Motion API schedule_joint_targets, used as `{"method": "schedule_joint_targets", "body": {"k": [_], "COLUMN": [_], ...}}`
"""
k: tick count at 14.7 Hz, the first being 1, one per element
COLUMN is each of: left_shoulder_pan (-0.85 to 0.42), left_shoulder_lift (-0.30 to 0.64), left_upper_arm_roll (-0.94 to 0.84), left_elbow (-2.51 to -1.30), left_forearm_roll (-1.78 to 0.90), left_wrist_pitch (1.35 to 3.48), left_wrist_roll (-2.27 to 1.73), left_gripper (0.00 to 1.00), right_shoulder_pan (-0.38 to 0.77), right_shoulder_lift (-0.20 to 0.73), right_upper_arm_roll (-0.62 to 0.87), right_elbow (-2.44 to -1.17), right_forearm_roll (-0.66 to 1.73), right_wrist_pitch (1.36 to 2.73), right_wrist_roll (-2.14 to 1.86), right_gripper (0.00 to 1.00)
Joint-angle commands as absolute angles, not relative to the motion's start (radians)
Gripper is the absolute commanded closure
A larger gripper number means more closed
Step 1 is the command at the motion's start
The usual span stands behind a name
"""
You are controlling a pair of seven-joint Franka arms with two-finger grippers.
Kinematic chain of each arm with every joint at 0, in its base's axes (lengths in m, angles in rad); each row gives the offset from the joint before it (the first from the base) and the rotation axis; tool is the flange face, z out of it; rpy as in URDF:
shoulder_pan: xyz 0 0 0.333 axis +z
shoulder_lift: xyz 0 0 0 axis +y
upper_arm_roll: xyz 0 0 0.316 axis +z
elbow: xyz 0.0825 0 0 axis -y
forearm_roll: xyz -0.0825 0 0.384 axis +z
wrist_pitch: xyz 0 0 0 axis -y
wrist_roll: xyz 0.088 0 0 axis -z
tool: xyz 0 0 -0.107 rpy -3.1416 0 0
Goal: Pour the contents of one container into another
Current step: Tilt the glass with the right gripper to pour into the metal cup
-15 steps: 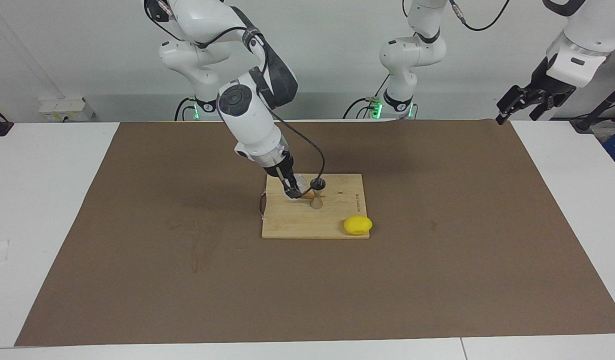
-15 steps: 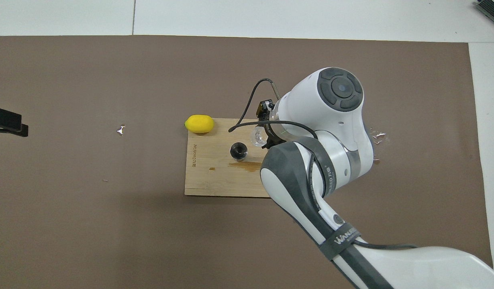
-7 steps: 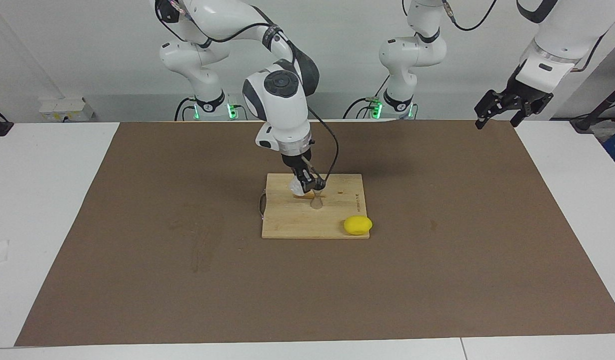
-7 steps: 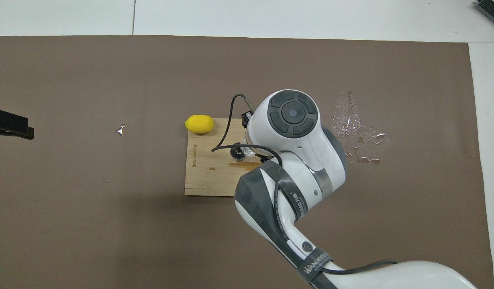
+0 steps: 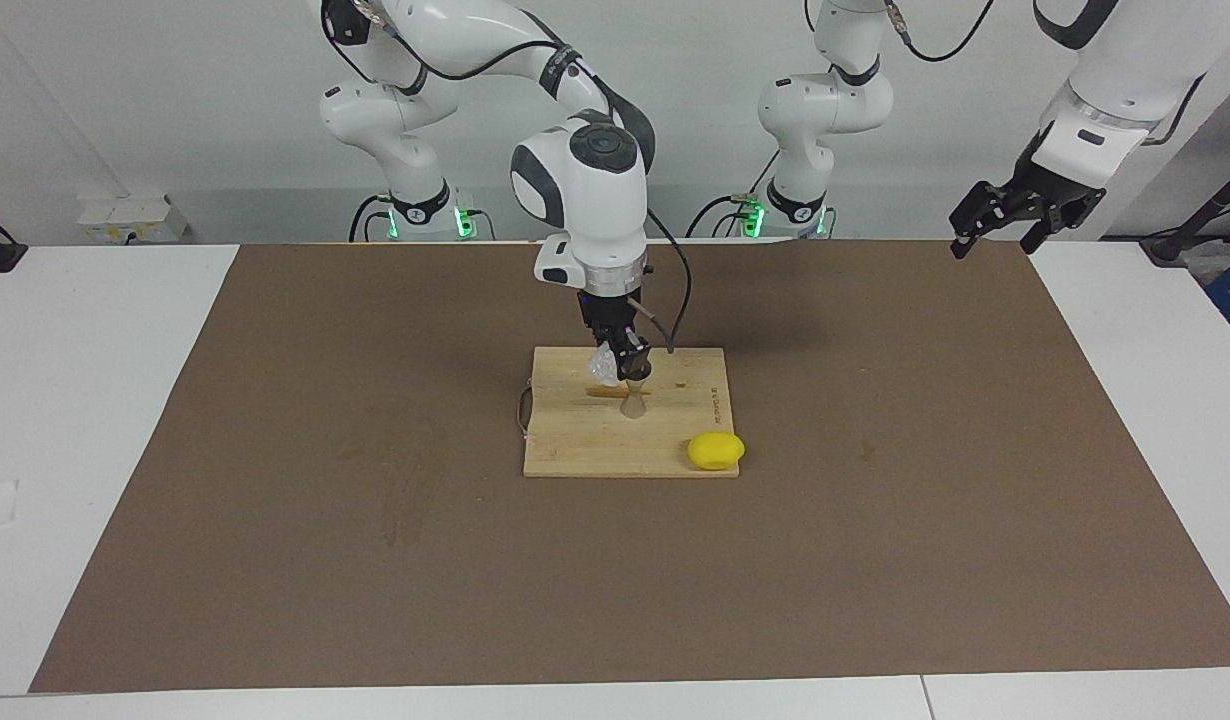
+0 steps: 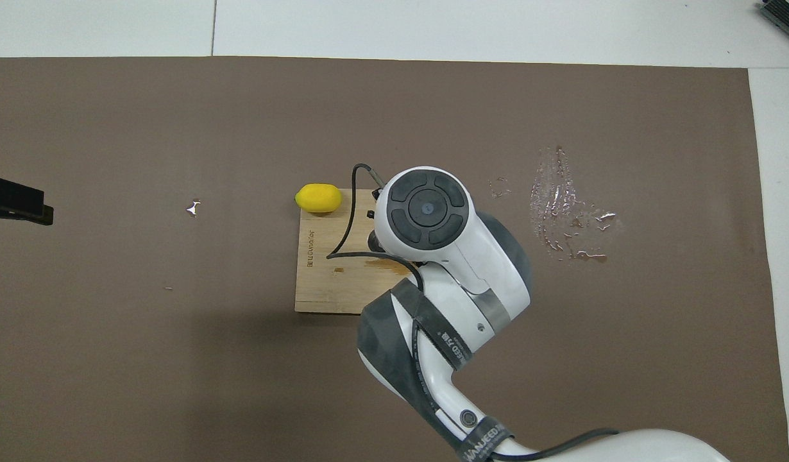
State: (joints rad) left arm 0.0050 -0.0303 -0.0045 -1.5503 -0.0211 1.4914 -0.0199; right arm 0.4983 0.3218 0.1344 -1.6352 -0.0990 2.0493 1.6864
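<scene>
Right gripper (image 5: pixel 625 362), fingers clamped on tilted glass cup (image 5: pixel 604 366) just over jigger (image 5: pixel 634 402) on wooden board (image 5: pixel 575 440); narrow mouth, stream may miss or tip it; left gripper (image 5: pixel 995 222) open, waiting.

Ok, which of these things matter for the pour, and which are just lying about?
For the pour:
- glass cup, tilted in the right gripper over the jigger
- jigger, upright on the wooden board

Lying about:
- lemon at the board's corner
- wet patch on the brown mat
- left gripper, open, waiting at the mat's edge
</scene>
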Motion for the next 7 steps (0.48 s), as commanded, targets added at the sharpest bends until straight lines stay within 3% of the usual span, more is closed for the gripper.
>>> {"method": "schedule_joint_targets", "body": {"k": [1,7], "left_shoulder_pan": [-0.003,-0.006], "left_shoulder_lift": [-0.064,-0.064], "left_upper_arm_roll": [-0.002,-0.002], "left_elbow": [-1.588,-1.588], "left_forearm_roll": [-0.002,-0.002], "left_wrist_pitch": [1.497,1.511], "left_wrist_roll": [-0.02,-0.023], "left_gripper": [0.0,0.0], "right_shoulder_pan": [0.509,0.531], "right_shoulder_lift": [0.325,0.322], "right_upper_arm_roll": [0.135,0.138], "right_elbow": [-1.624,-1.626], "right_forearm_roll": [-0.167,-0.245], "right_wrist_pitch": [2.046,2.052], "right_wrist_roll": [1.718,1.72], "right_gripper": [1.0,1.0]}}
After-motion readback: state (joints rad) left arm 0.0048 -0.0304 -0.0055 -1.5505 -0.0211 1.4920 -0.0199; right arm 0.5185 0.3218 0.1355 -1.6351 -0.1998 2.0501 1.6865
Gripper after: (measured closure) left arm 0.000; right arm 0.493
